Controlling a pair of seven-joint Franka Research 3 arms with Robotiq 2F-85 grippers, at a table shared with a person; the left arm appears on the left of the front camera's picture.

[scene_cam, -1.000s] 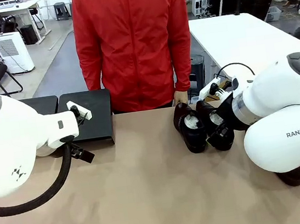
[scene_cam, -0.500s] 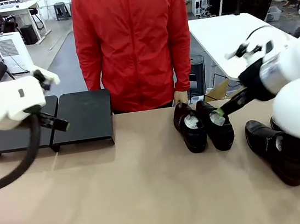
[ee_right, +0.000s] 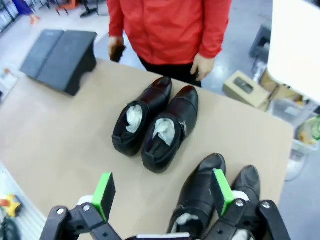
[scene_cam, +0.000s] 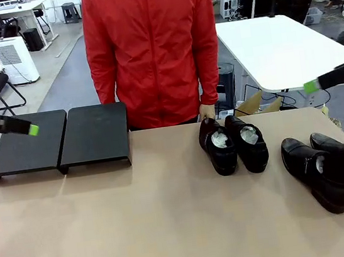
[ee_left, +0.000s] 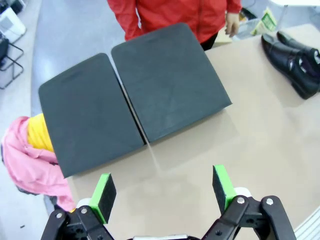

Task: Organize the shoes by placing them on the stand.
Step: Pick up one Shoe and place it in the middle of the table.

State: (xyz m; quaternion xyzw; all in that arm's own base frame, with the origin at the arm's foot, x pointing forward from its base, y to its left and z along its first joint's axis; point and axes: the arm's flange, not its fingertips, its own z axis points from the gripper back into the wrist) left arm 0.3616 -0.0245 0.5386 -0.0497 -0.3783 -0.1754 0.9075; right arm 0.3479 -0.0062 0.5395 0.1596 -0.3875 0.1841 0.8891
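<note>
Shoes, four, glossy black with pale stuffing showing in the openings, are lying as two pairs on the right half of the tan surface.

Nearest, the left gripper and right gripper are hanging above the surface, each with its green pads spread wide and gripping nothing.

Near pair is sitting close to the surface's right edge, below the right gripper. The two shoes are lying side by side, long axes slanting, toes pointing toward the far edge and a little leftward.

Middle pair is resting farther back, sides touching, toes pointing at the far edge and heels toward the robot. A person's hand is hanging just behind the toes.

Open surface is stretching between the middle pair and the stand. Stand is sitting at the far left, its two panels lying side by side along the far edge.

Pink and yellow cloth is lying beside the outer panel, off the surface.

Person in a red jacket is standing behind the far edge, between stand and middle pair. White table is standing beyond.
</note>
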